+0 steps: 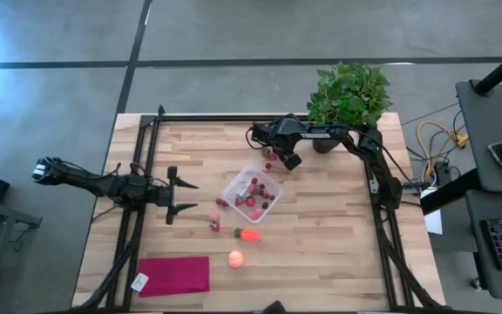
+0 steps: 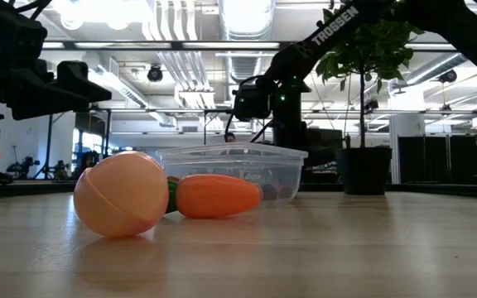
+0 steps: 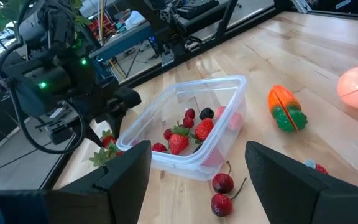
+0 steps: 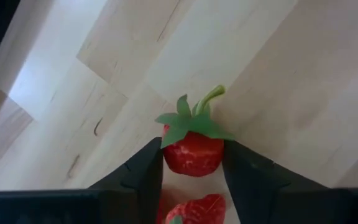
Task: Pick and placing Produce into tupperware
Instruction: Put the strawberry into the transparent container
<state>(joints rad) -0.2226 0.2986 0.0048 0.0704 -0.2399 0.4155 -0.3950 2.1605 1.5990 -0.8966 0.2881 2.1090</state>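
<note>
The clear square tupperware [image 1: 251,194] stands mid-table with several strawberries and dark berries inside [image 3: 188,134]. My right gripper [image 1: 271,159] is just beyond its far corner, pointing down, shut on a red strawberry [image 4: 194,152] with a green cap. A second strawberry [image 4: 194,208] lies close beneath it. The carrot-shaped piece [image 1: 249,234] and the pale orange round fruit [image 1: 236,257] lie on the table nearer the front. Loose cherries [image 3: 221,190] lie by the container's left side. My left gripper [image 1: 184,197] is open and empty, left of the container. My right gripper pinches the strawberry by its two red sides [image 4: 169,155], just below the green cap, between its two fingers. The fingers come from above, pointing down. The stem points away from the gripper. I cannot tell whether the strawberry is clear of the table.
A leafy potted plant [image 1: 349,92] stands at the far right corner, close behind my right arm. A flat magenta cloth [image 1: 174,275] lies at the near left. A dark metal frame [image 1: 146,157] runs along the table's edges. Bare wood shows right of the container.
</note>
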